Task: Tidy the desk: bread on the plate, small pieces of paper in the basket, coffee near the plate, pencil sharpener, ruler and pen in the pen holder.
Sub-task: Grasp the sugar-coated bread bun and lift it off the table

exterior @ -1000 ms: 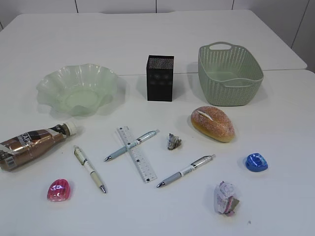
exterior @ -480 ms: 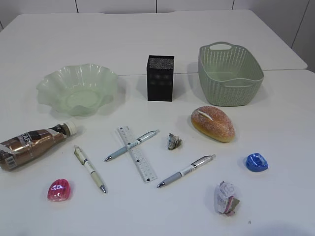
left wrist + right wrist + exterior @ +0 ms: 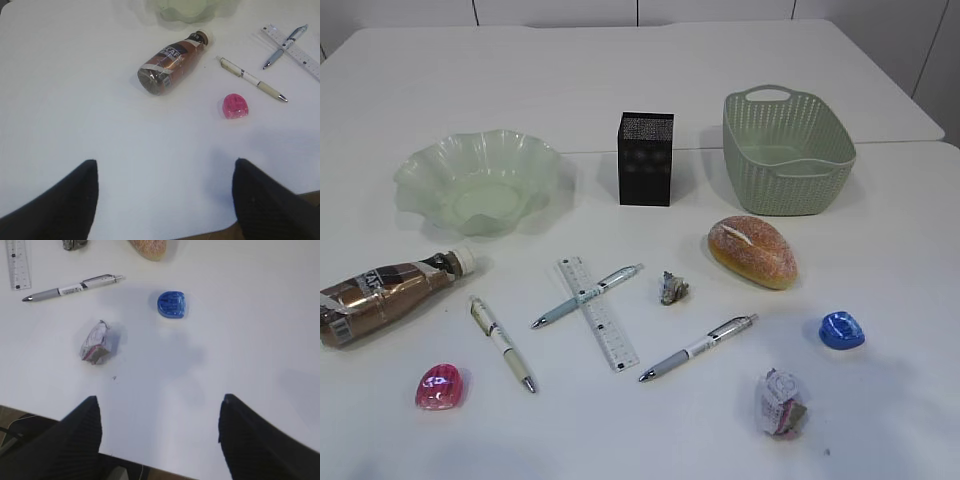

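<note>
A bread roll (image 3: 752, 251) lies right of centre, in front of the green basket (image 3: 787, 150). The pale green wavy plate (image 3: 478, 182) is at the left, the black pen holder (image 3: 645, 158) between them. The coffee bottle (image 3: 382, 295) (image 3: 170, 61) lies on its side. Three pens (image 3: 502, 342) (image 3: 587, 295) (image 3: 698, 347), a clear ruler (image 3: 598, 312), a pink sharpener (image 3: 439, 386) (image 3: 235, 105), a blue sharpener (image 3: 841, 330) (image 3: 172, 304) and two paper scraps (image 3: 672, 288) (image 3: 779, 402) (image 3: 96, 342) lie in front. My left gripper (image 3: 162, 182) and right gripper (image 3: 160, 422) are open and empty above the near table edge, outside the exterior view.
The white table's near edge (image 3: 210, 231) (image 3: 150, 465) lies right under both grippers. A seam (image 3: 880, 142) between two tables runs behind the basket.
The coffee bottle is in the same place at the left of the exterior view. Nothing on the table has moved.
</note>
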Action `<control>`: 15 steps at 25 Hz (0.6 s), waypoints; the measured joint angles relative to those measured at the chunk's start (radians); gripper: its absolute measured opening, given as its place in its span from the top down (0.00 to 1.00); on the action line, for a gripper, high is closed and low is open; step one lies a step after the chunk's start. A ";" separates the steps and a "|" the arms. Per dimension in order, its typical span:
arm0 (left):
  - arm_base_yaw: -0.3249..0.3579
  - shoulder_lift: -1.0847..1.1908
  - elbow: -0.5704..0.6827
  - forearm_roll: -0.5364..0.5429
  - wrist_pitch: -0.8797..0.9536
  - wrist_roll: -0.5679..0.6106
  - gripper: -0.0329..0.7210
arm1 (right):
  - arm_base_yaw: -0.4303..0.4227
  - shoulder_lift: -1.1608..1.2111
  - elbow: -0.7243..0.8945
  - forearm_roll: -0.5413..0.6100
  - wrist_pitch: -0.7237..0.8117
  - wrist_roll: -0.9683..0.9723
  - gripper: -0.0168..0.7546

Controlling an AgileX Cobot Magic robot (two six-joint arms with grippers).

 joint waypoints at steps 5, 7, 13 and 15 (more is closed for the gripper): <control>0.000 0.002 0.000 0.007 0.000 0.000 0.17 | 0.000 0.308 -0.190 0.002 -0.077 -0.093 0.24; 0.000 0.002 0.000 0.007 0.000 0.000 0.17 | 0.000 0.409 -0.260 0.007 -0.114 -0.106 0.24; 0.000 0.002 0.000 0.009 0.000 0.000 0.17 | 0.000 0.655 -0.404 0.055 -0.197 -0.113 0.24; 0.000 0.002 0.000 0.009 0.000 0.000 0.17 | 0.000 0.701 -0.419 0.057 -0.197 -0.122 0.24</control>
